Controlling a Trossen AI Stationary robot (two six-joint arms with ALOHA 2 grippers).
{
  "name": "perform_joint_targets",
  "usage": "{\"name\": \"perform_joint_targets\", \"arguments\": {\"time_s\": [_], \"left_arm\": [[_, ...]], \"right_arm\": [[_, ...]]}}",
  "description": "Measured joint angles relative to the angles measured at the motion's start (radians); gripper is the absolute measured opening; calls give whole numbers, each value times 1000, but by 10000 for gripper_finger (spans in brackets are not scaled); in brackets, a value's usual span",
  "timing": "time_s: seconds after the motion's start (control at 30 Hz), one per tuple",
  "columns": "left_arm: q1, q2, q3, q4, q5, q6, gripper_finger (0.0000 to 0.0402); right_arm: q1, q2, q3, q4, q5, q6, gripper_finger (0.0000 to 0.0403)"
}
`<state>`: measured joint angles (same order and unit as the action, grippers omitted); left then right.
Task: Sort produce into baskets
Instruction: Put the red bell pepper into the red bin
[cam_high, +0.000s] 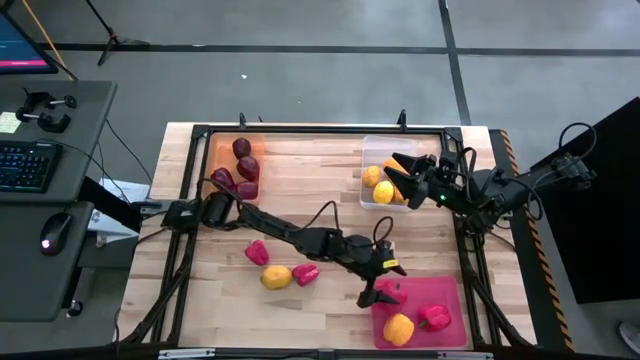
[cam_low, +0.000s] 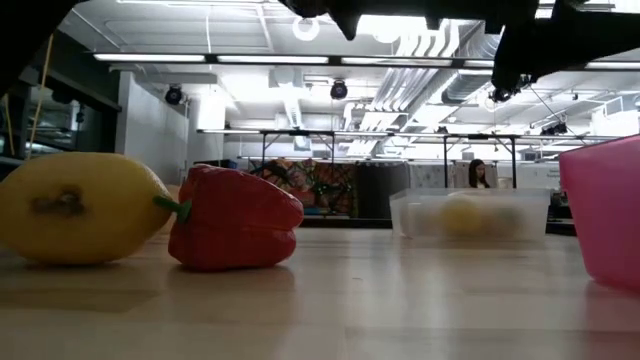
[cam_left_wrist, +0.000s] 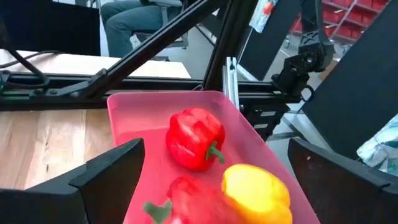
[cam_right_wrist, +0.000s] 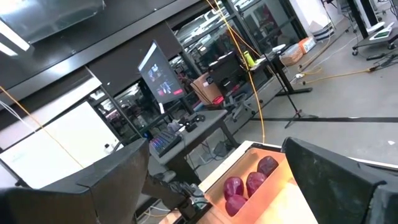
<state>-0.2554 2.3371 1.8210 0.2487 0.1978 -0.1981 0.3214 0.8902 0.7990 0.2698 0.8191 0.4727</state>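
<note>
Hovering spread wide over the pink basket (cam_left_wrist: 155, 106), the left claw (cam_left_wrist: 211, 186) has a red pepper (cam_left_wrist: 186, 202) blurred beneath it; it might bounce off the peppers already there; the right claw (cam_high: 400, 172), also spread, waits above the clear basket (cam_high: 366, 196).

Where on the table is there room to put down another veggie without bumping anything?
Bare wood lies between the orange tray and the clear tray, and along the front edge left of the pink tray. The middle is crowded: the left arm stretches across it, its left gripper open over the pink tray, with two red peppers and a lemon beside it.
</note>
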Motion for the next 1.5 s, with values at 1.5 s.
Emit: {"name": "perform_joint_targets", "arguments": {"time_s": [1.5], "left_arm": [[-17,-1049,-985,-983,-162,394,387]], "right_arm": [[0,1,-1,-94,-4,25,367]]}}
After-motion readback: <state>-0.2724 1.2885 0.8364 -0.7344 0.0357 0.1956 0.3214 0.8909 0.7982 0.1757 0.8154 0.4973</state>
